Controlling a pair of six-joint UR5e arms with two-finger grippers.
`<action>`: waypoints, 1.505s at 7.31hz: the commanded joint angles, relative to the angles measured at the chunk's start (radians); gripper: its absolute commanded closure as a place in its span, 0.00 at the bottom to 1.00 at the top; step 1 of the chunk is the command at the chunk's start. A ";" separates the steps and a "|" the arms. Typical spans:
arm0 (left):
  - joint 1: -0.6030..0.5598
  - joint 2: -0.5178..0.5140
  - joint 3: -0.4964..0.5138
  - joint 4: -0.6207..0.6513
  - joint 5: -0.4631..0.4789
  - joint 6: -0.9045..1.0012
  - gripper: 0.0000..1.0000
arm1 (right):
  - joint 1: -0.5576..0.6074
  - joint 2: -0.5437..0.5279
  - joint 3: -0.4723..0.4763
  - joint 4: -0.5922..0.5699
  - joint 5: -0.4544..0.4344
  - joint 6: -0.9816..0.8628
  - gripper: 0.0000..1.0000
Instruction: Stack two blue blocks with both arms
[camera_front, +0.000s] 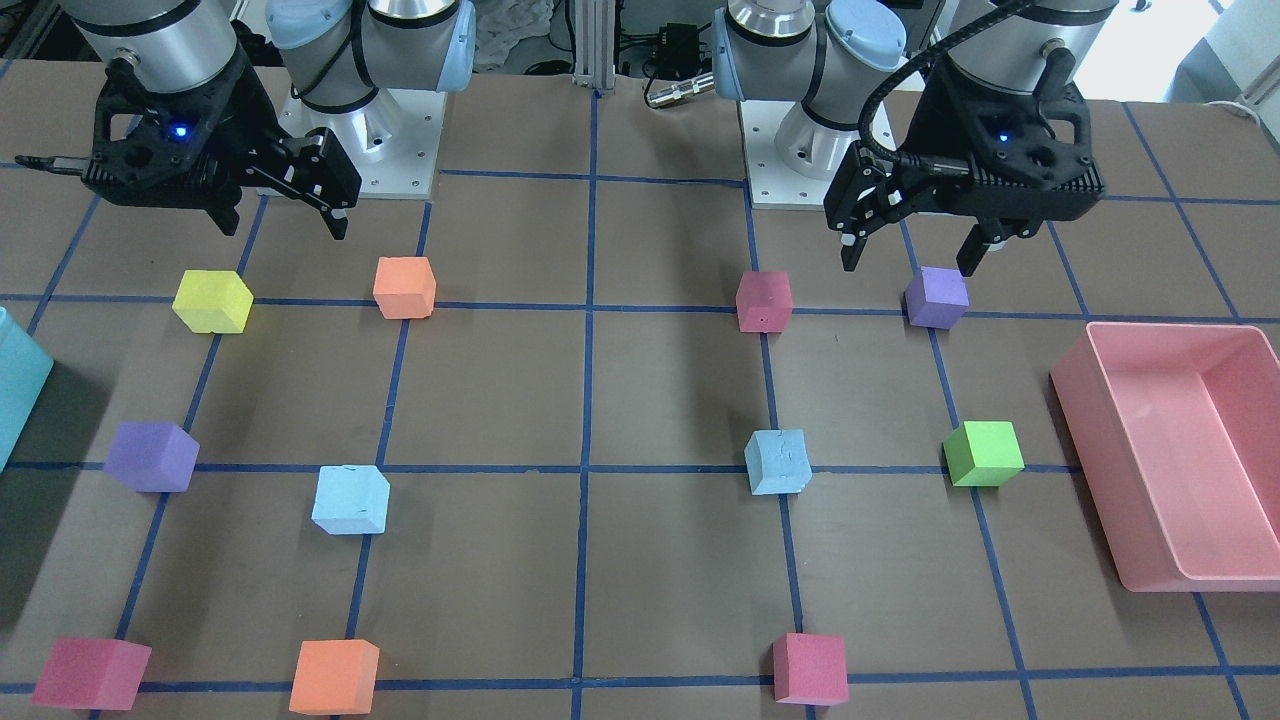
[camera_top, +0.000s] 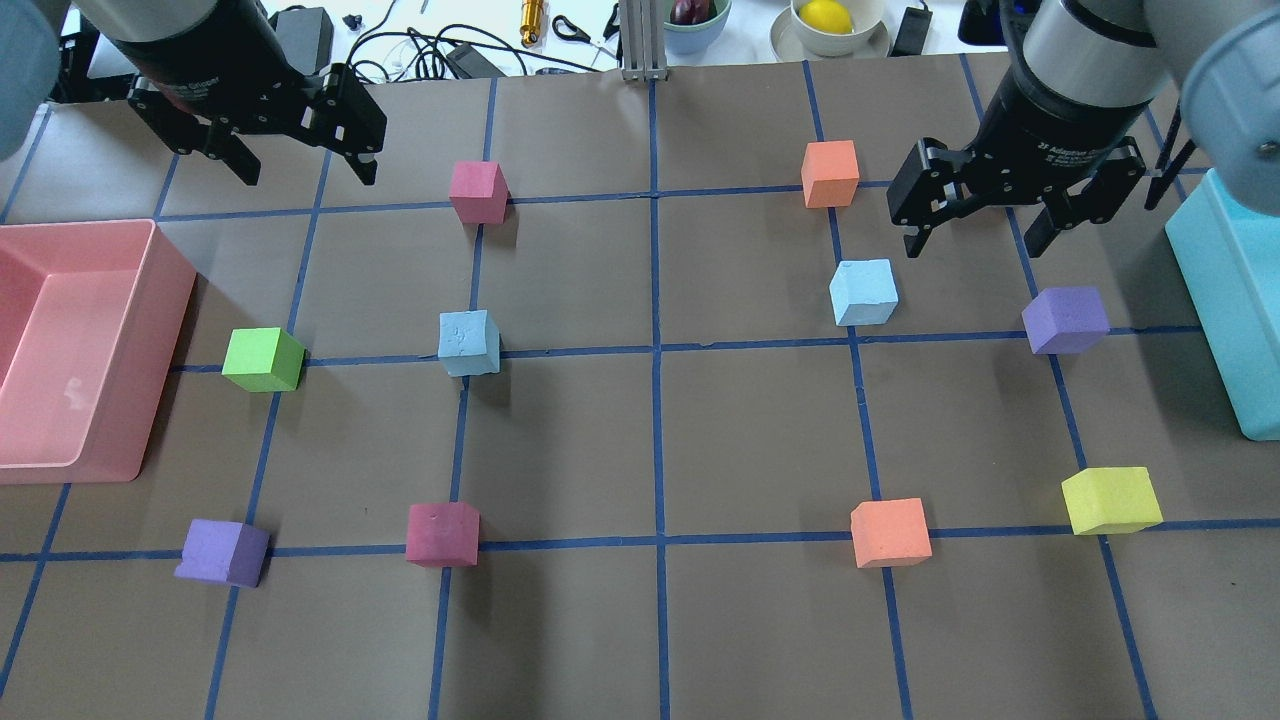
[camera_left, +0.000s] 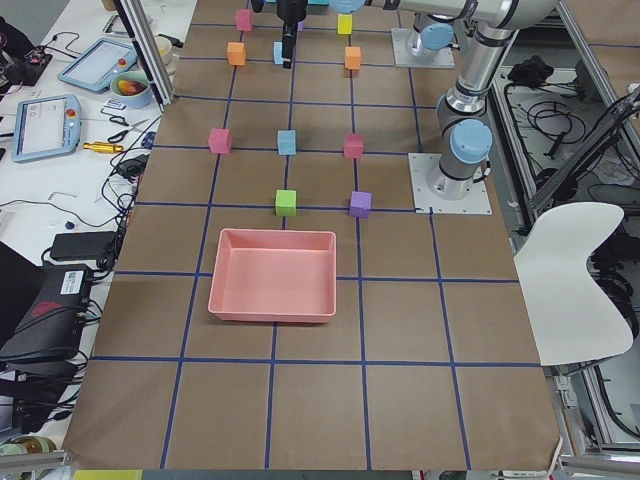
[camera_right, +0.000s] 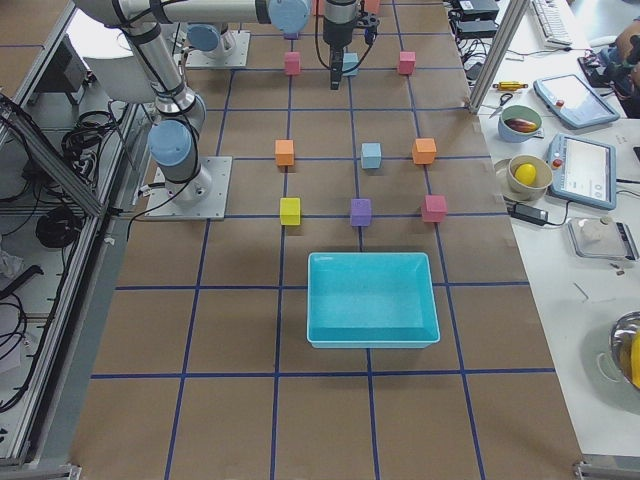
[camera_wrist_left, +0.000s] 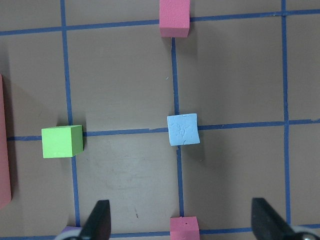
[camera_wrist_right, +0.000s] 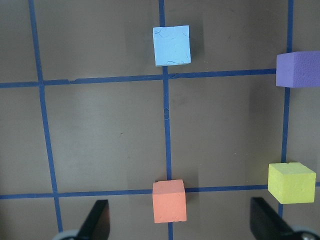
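Note:
Two pale blue blocks rest apart on the table. One (camera_top: 468, 342) is on the left arm's side and also shows in the front view (camera_front: 778, 461) and the left wrist view (camera_wrist_left: 183, 129). The other (camera_top: 862, 292) is on the right arm's side, also in the front view (camera_front: 350, 499) and the right wrist view (camera_wrist_right: 172, 45). My left gripper (camera_top: 305, 170) hangs open and empty high above the table, away from its block. My right gripper (camera_top: 975, 240) is open and empty, high and just right of its block in the overhead view.
A pink bin (camera_top: 100, 460) stands at the left edge, a turquoise bin (camera_top: 1225, 300) at the right edge. Green (camera_top: 262, 359), purple (camera_top: 1065, 319), yellow (camera_top: 1110, 499), orange (camera_top: 889, 532) and pink (camera_top: 442, 533) cubes are spread over the grid around the blue blocks.

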 joint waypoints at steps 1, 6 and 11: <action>-0.001 0.000 0.000 0.000 -0.002 0.002 0.00 | 0.000 0.001 0.002 0.001 -0.001 0.000 0.00; -0.003 0.006 -0.011 0.001 -0.002 0.000 0.00 | -0.002 0.002 0.008 0.000 -0.004 -0.003 0.00; -0.003 0.014 -0.029 0.001 -0.002 0.000 0.00 | -0.002 0.004 0.016 -0.006 -0.002 -0.002 0.00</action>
